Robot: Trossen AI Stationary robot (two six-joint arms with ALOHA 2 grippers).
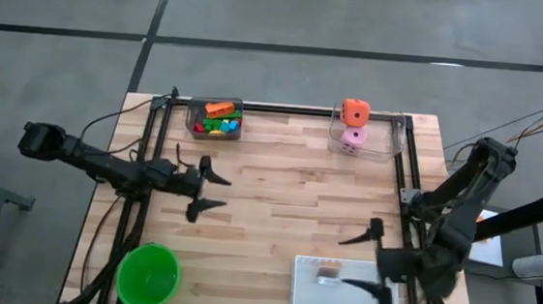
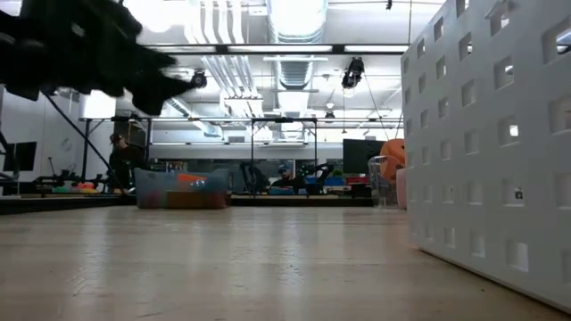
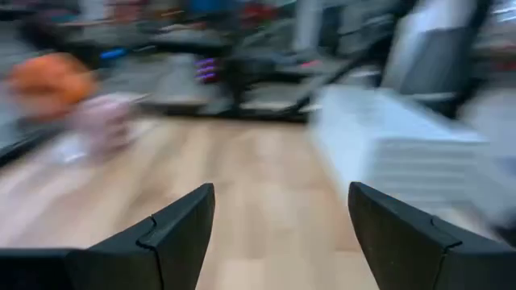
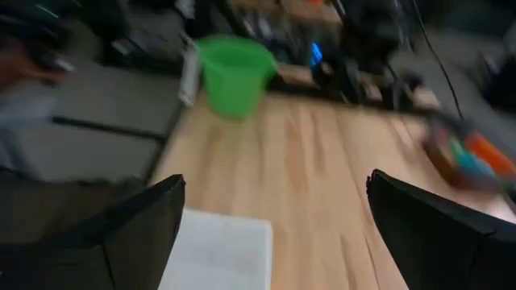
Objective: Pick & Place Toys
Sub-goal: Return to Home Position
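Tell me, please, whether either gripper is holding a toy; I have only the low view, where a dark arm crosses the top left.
Observer: No. The left gripper is open and empty over the left middle of the table.
Operator: And the right one?
Observer: The right gripper is open and empty too, over the white tray.
Operator: Where do the toys sit?
Observer: At the table's far edge: small colourful pieces in the dark bin, the orange cube and pink die in the clear bin.
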